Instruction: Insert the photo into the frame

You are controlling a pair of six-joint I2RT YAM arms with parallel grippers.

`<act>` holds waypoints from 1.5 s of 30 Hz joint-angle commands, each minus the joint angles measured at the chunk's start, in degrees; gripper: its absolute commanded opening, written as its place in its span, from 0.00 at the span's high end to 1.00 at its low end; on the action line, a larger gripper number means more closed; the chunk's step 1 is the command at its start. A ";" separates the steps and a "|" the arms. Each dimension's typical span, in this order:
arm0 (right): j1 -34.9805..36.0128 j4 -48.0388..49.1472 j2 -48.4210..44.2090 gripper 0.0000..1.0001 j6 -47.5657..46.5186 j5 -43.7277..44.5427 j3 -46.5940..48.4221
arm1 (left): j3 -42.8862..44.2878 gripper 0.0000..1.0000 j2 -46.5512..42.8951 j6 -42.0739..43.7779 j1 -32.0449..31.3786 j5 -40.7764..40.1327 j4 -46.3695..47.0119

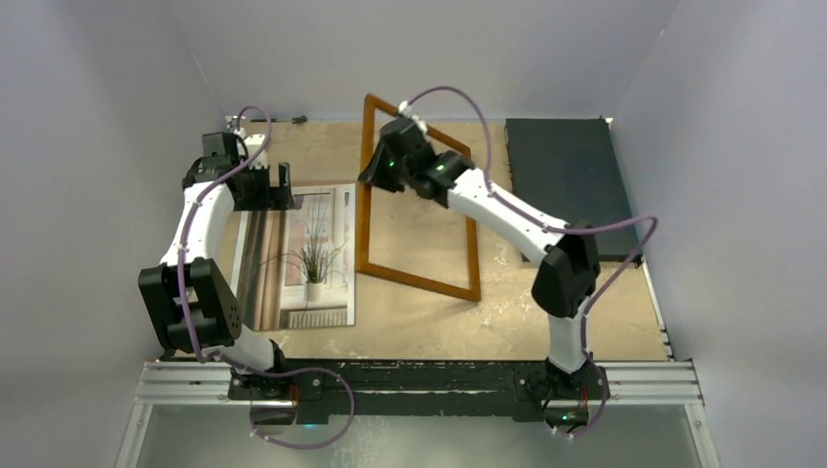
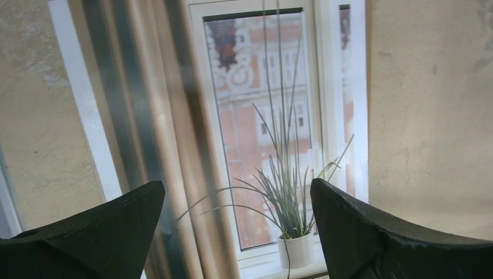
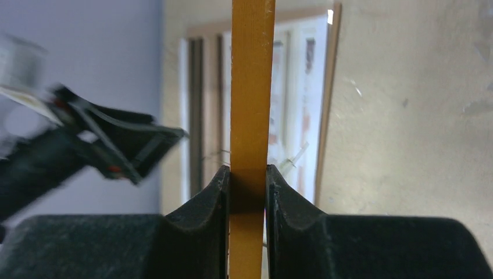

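The photo (image 1: pixel 300 255) lies flat on the table's left half, showing a potted plant by a curtained window; the left wrist view (image 2: pixel 273 133) shows it close below. My left gripper (image 1: pixel 275 187) is open and empty, hovering over the photo's far edge, its fingers (image 2: pixel 110 226) spread wide. The frame (image 1: pixel 366 210), thin orange-brown wood, is held up by its left rail over the table's middle. My right gripper (image 1: pixel 375 175) is shut on the frame's left rail (image 3: pixel 252 87), which runs upright between the two pads.
A dark black slab (image 1: pixel 566 180) lies at the back right of the table. Grey walls enclose the table on three sides. The arm bases sit on a rail (image 1: pixel 419 382) at the near edge.
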 commanded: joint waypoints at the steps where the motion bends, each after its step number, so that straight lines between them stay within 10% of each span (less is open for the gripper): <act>1: -3.99 5.64 -5.56 1.00 5.14 -9.90 3.38 | -3.66 0.01 -4.21 -2.26 0.40 8.20 4.48; 23: -9.43 51.89 -17.72 1.00 30.78 -35.38 -19.04 | -16.79 0.00 0.83 -20.49 -8.49 24.14 30.16; 45: -12.19 83.64 -22.12 1.00 47.37 -31.87 -48.44 | -13.84 0.00 11.47 -16.09 -31.63 -3.18 37.64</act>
